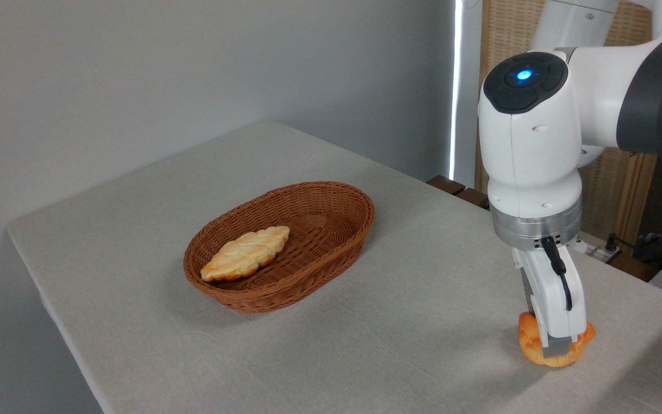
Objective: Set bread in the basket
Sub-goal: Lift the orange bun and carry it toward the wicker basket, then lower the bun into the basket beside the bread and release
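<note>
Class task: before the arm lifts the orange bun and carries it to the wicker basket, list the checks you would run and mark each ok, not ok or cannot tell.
1. Gripper astride the orange bun: ok, fingers reach down both sides.
2. Grip firm enough to lift: cannot tell, the near finger hides the contact.
3. Bun clear of the table: not ok, it appears to rest on the cloth.
4. Room in the wicker basket: ok, the right half is bare.
5. Braided pastry already inside: ok, lying on the left side.
6. Path from bun to basket: ok, nothing stands between them.
</note>
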Robot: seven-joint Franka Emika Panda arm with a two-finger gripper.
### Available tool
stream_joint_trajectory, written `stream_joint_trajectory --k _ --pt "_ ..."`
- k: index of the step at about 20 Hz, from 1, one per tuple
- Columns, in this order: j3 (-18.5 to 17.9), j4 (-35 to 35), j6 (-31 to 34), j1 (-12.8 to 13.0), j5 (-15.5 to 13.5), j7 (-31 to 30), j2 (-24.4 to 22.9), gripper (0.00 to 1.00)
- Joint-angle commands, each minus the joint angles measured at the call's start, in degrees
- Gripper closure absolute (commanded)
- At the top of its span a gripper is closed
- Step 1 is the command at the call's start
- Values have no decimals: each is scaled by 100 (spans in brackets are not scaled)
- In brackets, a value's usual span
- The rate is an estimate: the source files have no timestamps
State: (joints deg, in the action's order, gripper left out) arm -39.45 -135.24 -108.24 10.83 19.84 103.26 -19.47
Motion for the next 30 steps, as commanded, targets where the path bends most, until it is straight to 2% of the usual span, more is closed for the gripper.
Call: stream_joint_trajectory --k 1,8,9,15,19,21,23,27,30 --pt "-98 6 49 112 47 45 -13 55" --pt "-81 67 58 121 20 36 -22 56" --pt "-63 94 58 121 -58 36 -22 56" --pt "86 550 391 226 -989 27 -31 55" --pt "411 665 374 235 -1578 -52 -13 52" --pt "735 761 374 235 -1912 -148 13 52" --pt "1034 805 357 235 -2176 -673 31 52" --pt "1737 955 322 235 -2334 -1816 189 48" --pt "2159 1139 304 235 -2826 -2352 303 50"
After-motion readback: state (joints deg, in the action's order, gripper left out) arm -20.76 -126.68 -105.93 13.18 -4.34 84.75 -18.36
